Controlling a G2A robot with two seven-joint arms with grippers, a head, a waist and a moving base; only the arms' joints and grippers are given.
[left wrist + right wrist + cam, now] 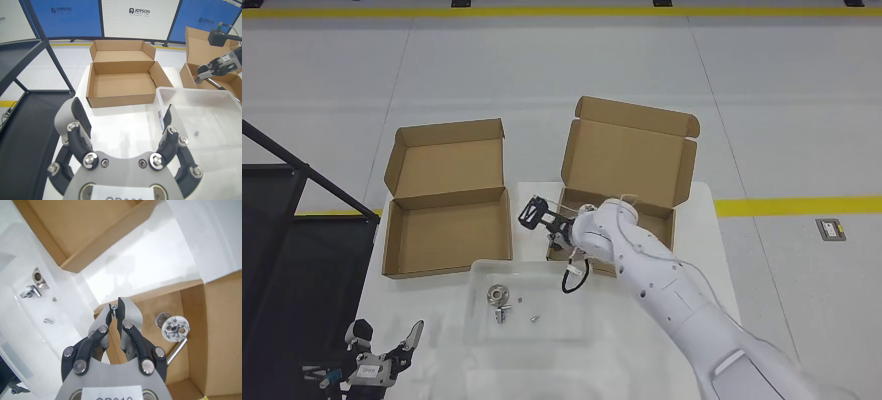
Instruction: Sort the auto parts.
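White table (442, 300): R tool (114, 303) pinches screw (114, 311) over R box (223, 323) edge; L tool (122, 106) spread wide, near bin (208, 92).

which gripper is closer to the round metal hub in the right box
Right. The right gripper, shut on a screw, hovers at that box's edge near the hub; the left gripper sits open at the table's near left corner.

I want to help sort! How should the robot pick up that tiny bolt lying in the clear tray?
Grip the small bolt across its shaft, coming straight down from above. It seems to lie on its side on the floor of the tray, and the tray's walls would block a sideways approach. The left tool is open and free for it.
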